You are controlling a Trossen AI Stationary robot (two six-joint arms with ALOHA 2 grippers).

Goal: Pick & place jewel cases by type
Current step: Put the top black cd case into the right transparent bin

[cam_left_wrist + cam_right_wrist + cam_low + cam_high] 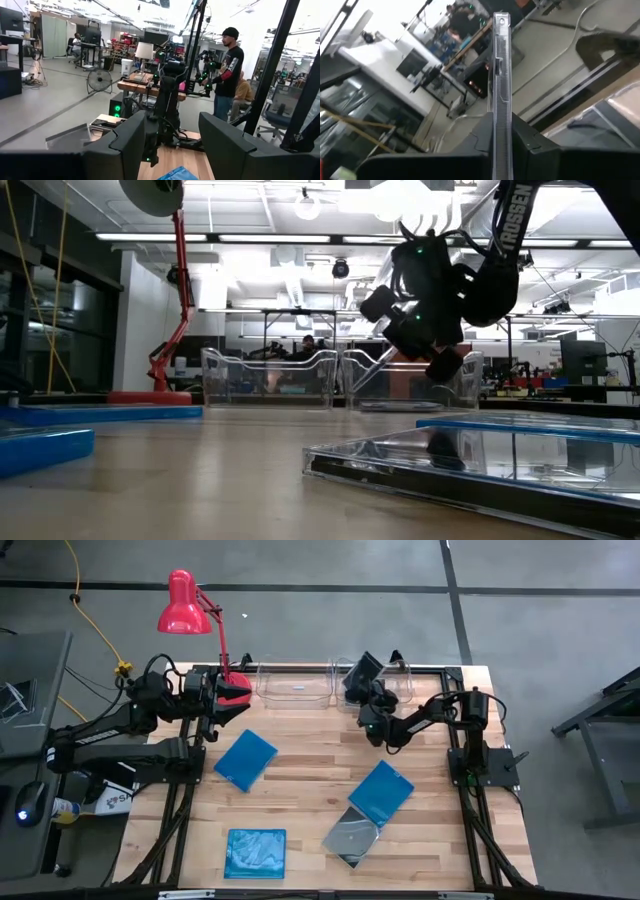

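High view: right gripper [362,675] holds a grey case [362,668] over the right bin [400,695] at the bench's far edge; left gripper [232,692] waits far left, fingers part open.
Right wrist view: fingers pinch the case edge-on.
Judgement: placing step; next, lower and release into the bin.

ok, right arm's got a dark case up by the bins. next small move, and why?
Probably ease the right gripper down over the right-hand clear bin, then open. Its fingers pinch a dark jewel case on edge, held over that bin. The left gripper waits open at the back left.
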